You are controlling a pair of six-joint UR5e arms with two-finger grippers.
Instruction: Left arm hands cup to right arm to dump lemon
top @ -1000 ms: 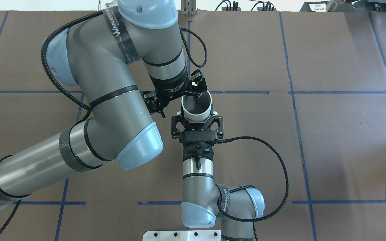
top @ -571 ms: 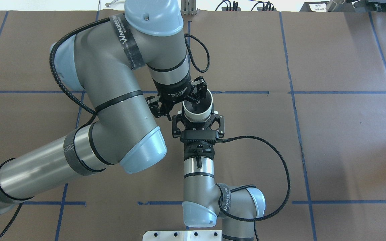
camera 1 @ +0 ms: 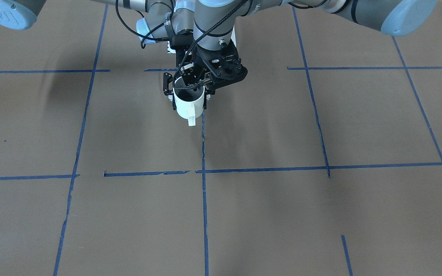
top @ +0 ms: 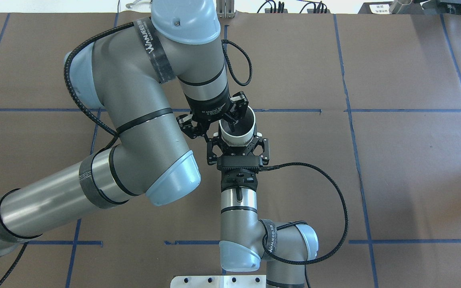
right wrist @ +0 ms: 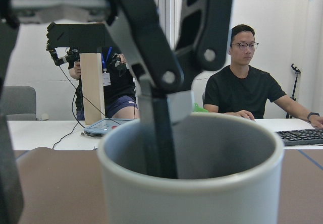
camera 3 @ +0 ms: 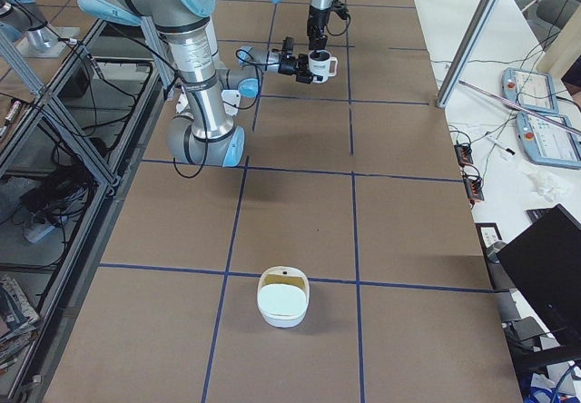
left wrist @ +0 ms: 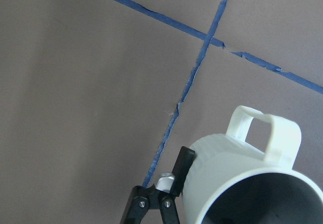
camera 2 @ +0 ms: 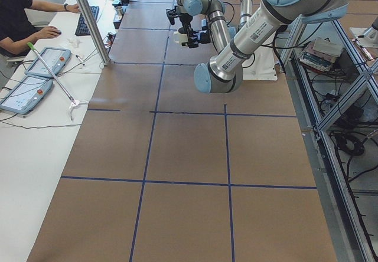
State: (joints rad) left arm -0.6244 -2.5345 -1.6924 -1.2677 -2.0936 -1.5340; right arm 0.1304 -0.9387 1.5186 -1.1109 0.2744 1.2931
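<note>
Left gripper: closing on the cup, one finger inside, the other by the outer wall. Right gripper: reaches in level from the robot's side, straddles the cup's body with fingers on both flanks; cannot tell whether touching. White mug, greyish inside, upright, handle turned away from the robot. Held off the table, just robot-side of the tape cross. White bowl well apart from that cross.

Brown table gridded with blue tape. White desk beside it: keyboard, tablets. Aluminium frame opposite. White wall behind desk.
</note>
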